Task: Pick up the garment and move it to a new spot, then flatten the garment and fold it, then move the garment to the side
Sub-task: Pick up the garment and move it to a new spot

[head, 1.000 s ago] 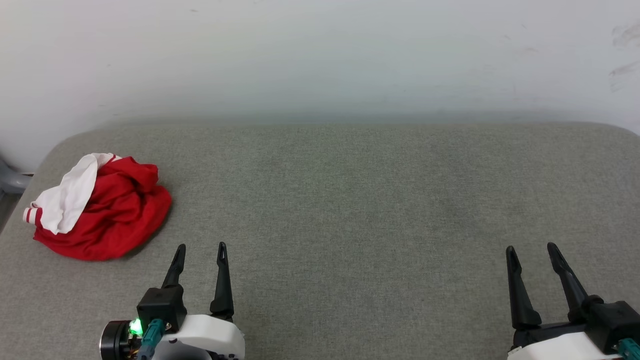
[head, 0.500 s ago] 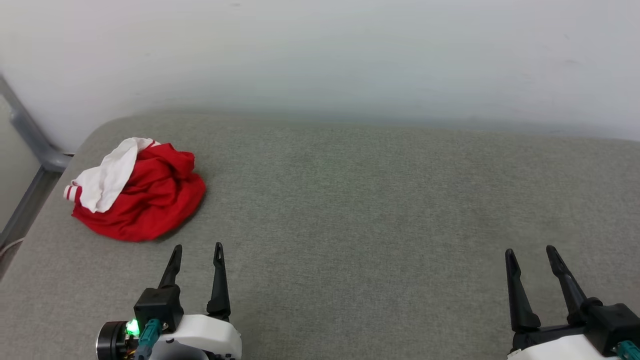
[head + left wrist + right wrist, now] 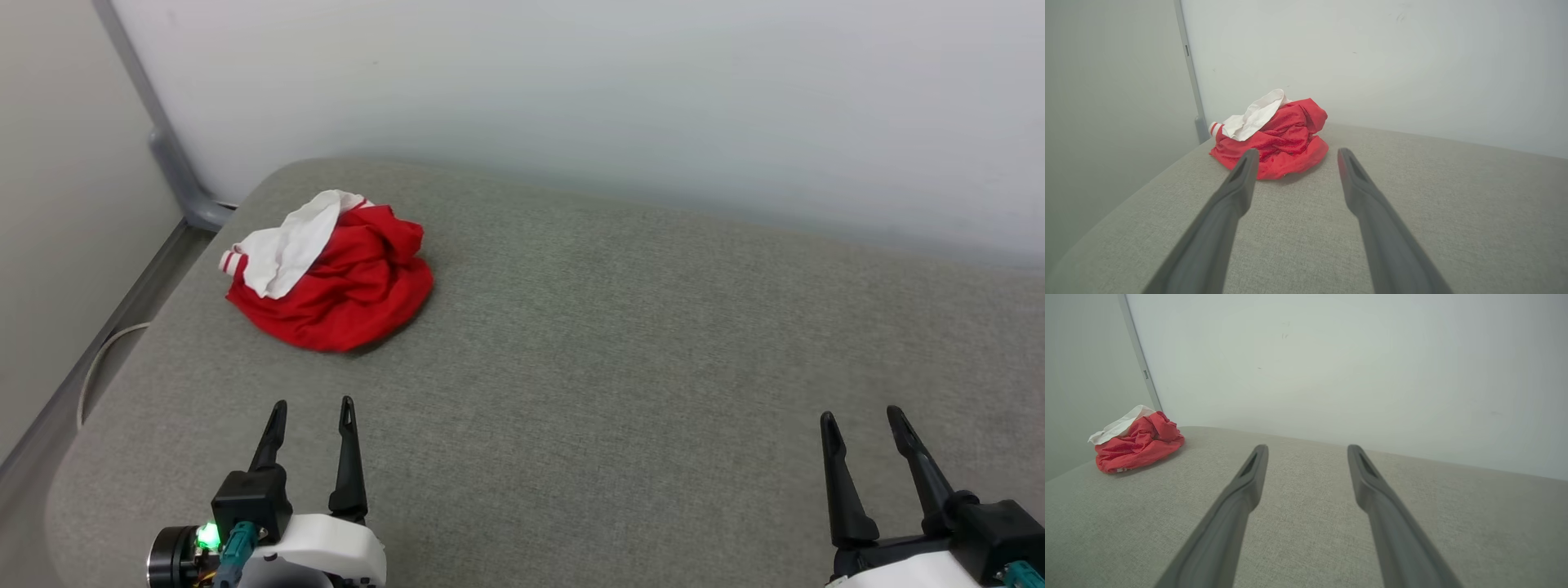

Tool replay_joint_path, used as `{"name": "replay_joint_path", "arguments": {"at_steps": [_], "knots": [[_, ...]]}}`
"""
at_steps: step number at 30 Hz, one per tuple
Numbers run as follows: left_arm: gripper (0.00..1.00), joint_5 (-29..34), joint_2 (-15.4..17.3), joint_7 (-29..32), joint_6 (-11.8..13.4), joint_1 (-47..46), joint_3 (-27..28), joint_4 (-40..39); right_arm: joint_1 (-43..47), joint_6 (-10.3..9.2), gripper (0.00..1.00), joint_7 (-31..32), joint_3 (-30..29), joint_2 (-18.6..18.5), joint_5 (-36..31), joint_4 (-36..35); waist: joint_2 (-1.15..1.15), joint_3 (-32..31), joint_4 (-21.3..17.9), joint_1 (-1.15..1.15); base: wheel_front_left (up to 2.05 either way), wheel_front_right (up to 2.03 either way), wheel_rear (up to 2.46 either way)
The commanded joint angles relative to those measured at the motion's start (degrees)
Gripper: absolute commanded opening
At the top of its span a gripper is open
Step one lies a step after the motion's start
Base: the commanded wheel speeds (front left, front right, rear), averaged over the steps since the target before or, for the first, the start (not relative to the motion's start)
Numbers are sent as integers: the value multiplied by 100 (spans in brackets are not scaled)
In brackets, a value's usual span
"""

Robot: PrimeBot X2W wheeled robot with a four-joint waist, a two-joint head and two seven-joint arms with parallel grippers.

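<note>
Red garment (image 3: pixel 343 282) crumpled, white sleeve on top

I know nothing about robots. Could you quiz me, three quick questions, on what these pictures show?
1. Which tool is nearer the garment? A: left tool. B: right tool.
2. True or false: the garment lies spread flat on the grey padded surface.
3. Fill in: both tools are ____ and hold nothing.
Key: 1 A. 2 false, it is a crumpled heap. 3 open.
</note>
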Motion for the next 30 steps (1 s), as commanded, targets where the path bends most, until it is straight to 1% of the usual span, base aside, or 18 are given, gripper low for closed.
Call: {"name": "replay_joint_path", "arguments": {"at_steps": [1,9,17,24,28,30], "knots": [[100,40,-5,-16,8,76,33,-12,37,-4,100,-14,16,7,41,-7,0,-9,229,0,0,0,0],[100,65,-5,-16,-27,101,157,-13,39,-4,100,-14,69,7,19,-15,0,-12,657,0,0,0,0],[100,41,-6,-16,-42,109,259,-35,58,-4,100,-14,100,7,22,-11,0,-9,915,0,0,0,0],[100,14,-6,-16,-40,115,322,-30,43,-4,100,-14,124,7,8,-7,0,3,955,0,0,0,0],[100,-33,-7,-16,-27,26,429,-14,-44,-4,100,-14,166,6,-38,-29,0,98,868,0,0,0,0],[100,-24,3,-16,-96,-143,504,-20,-102,-4,100,-14,178,6,-81,-58,0,188,799,0,0,0,0]]}}
